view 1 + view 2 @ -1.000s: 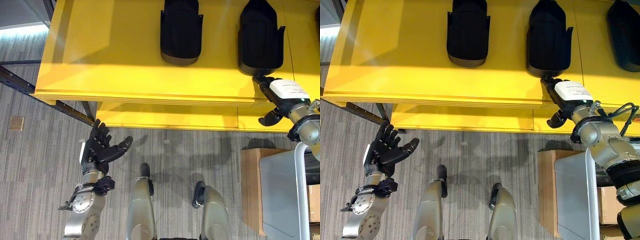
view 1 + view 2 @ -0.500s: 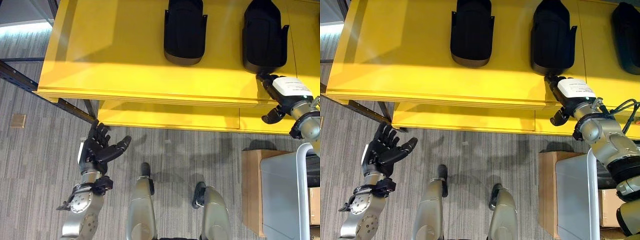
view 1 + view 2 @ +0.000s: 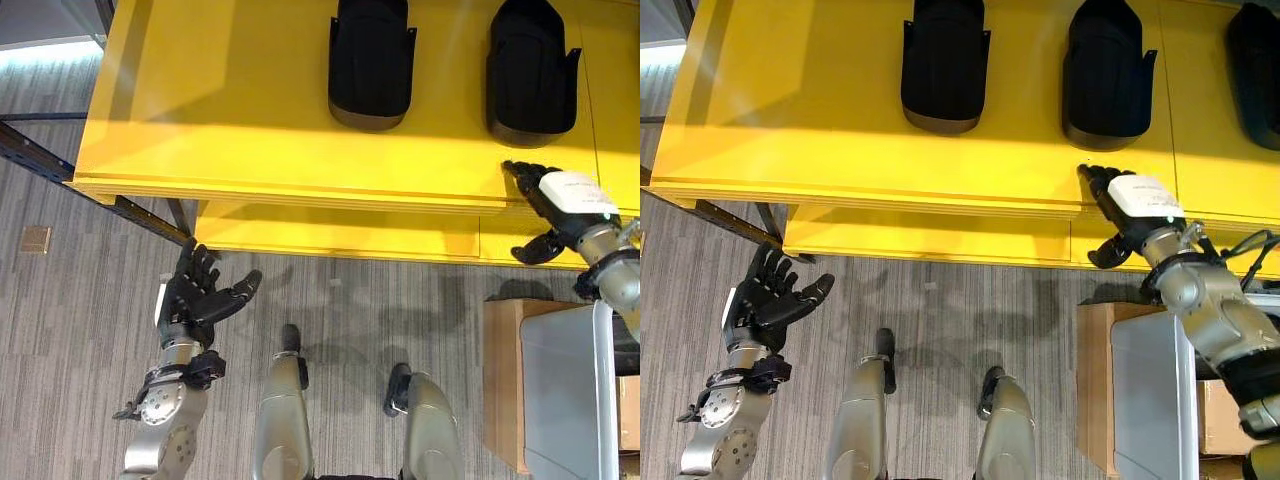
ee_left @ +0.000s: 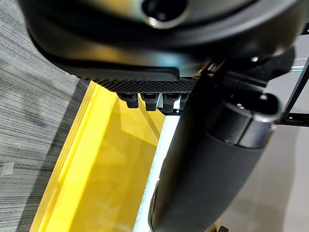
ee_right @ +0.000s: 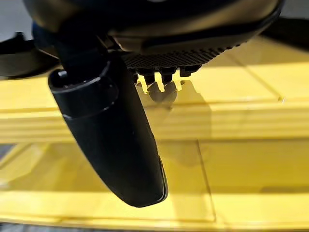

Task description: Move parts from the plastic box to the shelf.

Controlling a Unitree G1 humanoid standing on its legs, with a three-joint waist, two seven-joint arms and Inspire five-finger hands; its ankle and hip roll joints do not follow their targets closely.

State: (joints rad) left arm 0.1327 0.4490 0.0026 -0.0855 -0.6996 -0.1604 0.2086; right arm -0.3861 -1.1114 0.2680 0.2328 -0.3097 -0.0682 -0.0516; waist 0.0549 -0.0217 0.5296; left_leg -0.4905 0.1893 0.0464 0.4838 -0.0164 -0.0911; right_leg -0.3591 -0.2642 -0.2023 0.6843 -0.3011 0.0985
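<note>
Parts (image 3: 371, 62) sit in a row on the yellow shelf (image 3: 250, 130), and the right robot hand (image 3: 1127, 215) hangs by its front edge, fingers spread and empty. The left robot hand (image 3: 197, 297) waits low over the floor, open and empty too. I think one part is just put down, so next comes a reach to the box for another.

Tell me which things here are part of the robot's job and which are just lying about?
Part of the job:
- yellow shelf
- black parts on it
- right hand, open at the shelf's front edge, holding nothing
- grey plastic box

Lying about:
- cardboard box beside the plastic box
- left hand, open and idle over the carpet
</note>
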